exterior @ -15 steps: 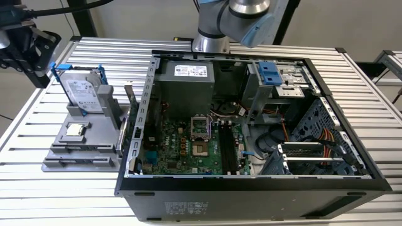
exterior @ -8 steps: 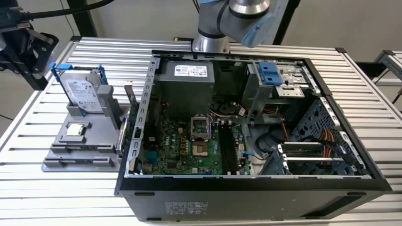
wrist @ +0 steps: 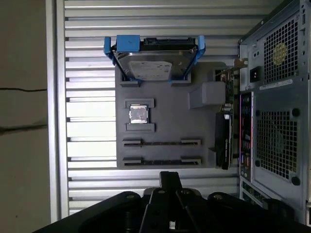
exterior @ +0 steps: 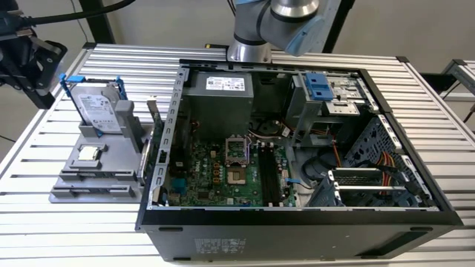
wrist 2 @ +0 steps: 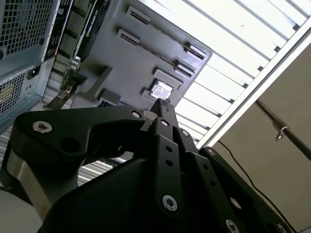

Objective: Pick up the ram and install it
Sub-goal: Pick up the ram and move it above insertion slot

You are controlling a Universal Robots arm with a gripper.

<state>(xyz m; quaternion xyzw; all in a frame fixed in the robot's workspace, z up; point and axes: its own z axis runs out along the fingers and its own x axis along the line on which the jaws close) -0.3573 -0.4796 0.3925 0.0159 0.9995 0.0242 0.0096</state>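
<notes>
1 PC case (exterior: 297,233), 1 gray tray (wrist: 170,121), 1 HDD (wrist: 150,65), 1 CPU (wrist: 139,114), 1 black card (wrist: 222,141).

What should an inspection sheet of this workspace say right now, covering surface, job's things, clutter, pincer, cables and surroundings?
Surface: slatted metal table bearing an open computer case and a grey holder tray beside it.
Job's things: black memory slots on the motherboard; the tray's two long slots each hold a RAM stick.
Clutter: hard drive in a blue frame and silver CPU chip on the tray.
Pincer: pincer shut, nothing seen in it, above the table by the tray's long-slot edge.
Cables: coloured wires inside the case; black cable overhead.
Surroundings: second slatted table at the exterior view's right.
</notes>
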